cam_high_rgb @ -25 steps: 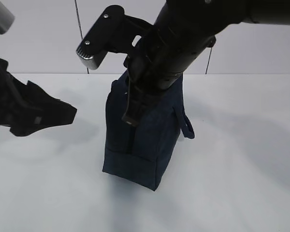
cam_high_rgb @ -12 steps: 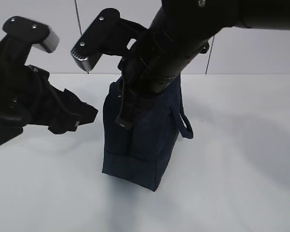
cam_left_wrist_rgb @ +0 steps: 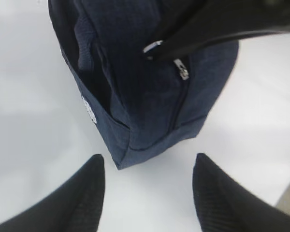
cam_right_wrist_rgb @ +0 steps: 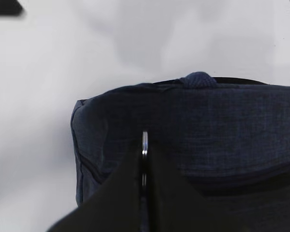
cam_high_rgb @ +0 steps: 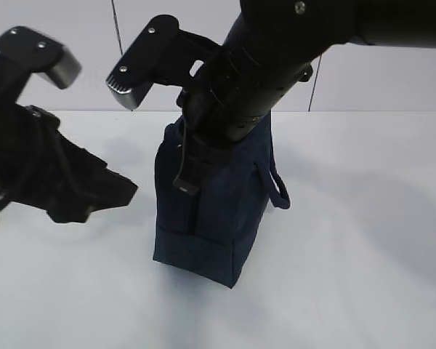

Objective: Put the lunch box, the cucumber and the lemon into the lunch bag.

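Observation:
The dark navy lunch bag (cam_high_rgb: 203,225) stands upright on the white table. It also shows in the left wrist view (cam_left_wrist_rgb: 145,96) and the right wrist view (cam_right_wrist_rgb: 222,140). My right gripper (cam_high_rgb: 187,182) is at the bag's near end, shut on the silver ring pull (cam_right_wrist_rgb: 145,139), which also shows in the left wrist view (cam_left_wrist_rgb: 152,47). My left gripper (cam_high_rgb: 109,200) hovers open and empty to the left of the bag; in its own view (cam_left_wrist_rgb: 149,159) its jaws stand wide apart above the table before the bag's bottom corner. The lunch box, cucumber and lemon are out of view.
A loop strap handle (cam_high_rgb: 280,193) hangs on the bag's right side. The white table (cam_high_rgb: 363,254) spreads around the bag. A pale wall (cam_high_rgb: 392,73) with dark seams stands behind it.
My left arm came down and swung toward the bag, then drew back a little to the left. My right gripper shifted slightly left with the ring pull in it, and the bag leaned slightly with it.

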Available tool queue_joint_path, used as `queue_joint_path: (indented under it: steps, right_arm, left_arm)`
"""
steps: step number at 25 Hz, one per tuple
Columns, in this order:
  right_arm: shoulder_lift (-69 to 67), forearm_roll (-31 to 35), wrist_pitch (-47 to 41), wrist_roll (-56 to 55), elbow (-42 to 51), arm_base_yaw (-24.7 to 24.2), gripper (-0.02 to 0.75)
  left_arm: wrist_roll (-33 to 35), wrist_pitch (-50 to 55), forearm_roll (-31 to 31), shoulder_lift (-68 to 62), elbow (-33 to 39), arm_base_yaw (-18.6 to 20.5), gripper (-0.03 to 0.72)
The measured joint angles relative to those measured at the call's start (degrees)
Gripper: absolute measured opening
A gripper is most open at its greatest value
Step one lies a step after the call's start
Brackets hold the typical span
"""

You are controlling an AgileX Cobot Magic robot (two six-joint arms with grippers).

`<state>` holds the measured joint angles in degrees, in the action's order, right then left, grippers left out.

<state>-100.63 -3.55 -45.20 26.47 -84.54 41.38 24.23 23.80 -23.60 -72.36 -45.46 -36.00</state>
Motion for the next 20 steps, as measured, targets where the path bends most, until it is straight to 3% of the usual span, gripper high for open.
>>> queue_joint_path:
  steps: [7, 10, 14, 20]
  right_arm:
    - [0.0, 0.0, 0.0, 0.0, 0.0, 0.0, 0.02]
    - [0.0, 0.0, 0.1, 0.0, 0.0, 0.0, 0.02]
    - [0.0, 0.2, 0.1, 0.0, 0.0, 0.0, 0.02]
    - [0.0, 0.2, 0.1, 0.0, 0.0, 0.0, 0.02]
  left_arm:
    - [1.2, 8.7, 1.2, 10.6, 0.0, 9.2, 0.407]
    - [5.9, 8.7, -1.5, 14.3, 0.0, 12.6, 0.407]
    - [13.0, 4.7, -9.9, 18.9, 3.5, 13.5, 0.407]
    - [15.2, -5.1, -17.9, 26.3, 15.9, 13.5, 0.407]
